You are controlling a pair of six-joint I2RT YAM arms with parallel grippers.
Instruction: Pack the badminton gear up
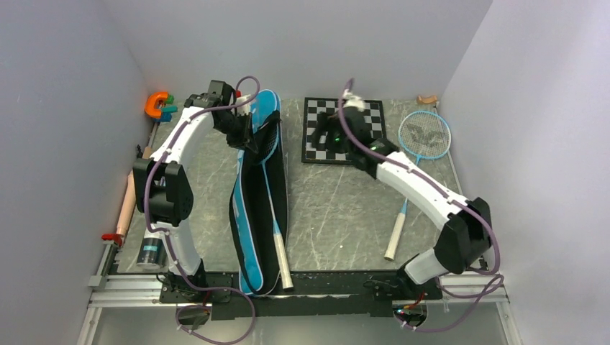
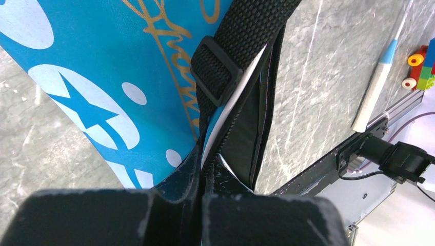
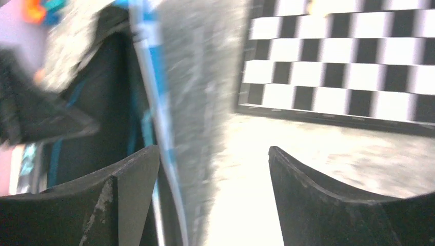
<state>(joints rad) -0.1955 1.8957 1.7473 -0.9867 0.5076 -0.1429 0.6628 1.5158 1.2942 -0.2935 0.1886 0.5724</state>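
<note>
The badminton gear lies on the table. The blue racket bag (image 1: pixel 248 215) runs from the back to the near edge, with one light-blue racket (image 1: pixel 277 230) resting in it, white handle toward me. My left gripper (image 1: pixel 241 133) is shut on the bag's black edge (image 2: pixel 225 169), by the strap buckle (image 2: pixel 215 66). The second racket (image 1: pixel 423 136) lies at the right, its handle (image 1: pixel 394 241) pointing to the near edge. My right gripper (image 1: pixel 327 136) hovers open and empty (image 3: pixel 213 169) above the left part of the chessboard.
A black-and-white chessboard (image 1: pixel 344 129) (image 3: pixel 349 66) lies at the back centre under the right arm. An orange clamp (image 1: pixel 157 104) sits at the back left. A dark cylinder (image 1: pixel 151 251) stands at the near left. Coloured toy bricks (image 2: pixel 420 66) lie beside the rail.
</note>
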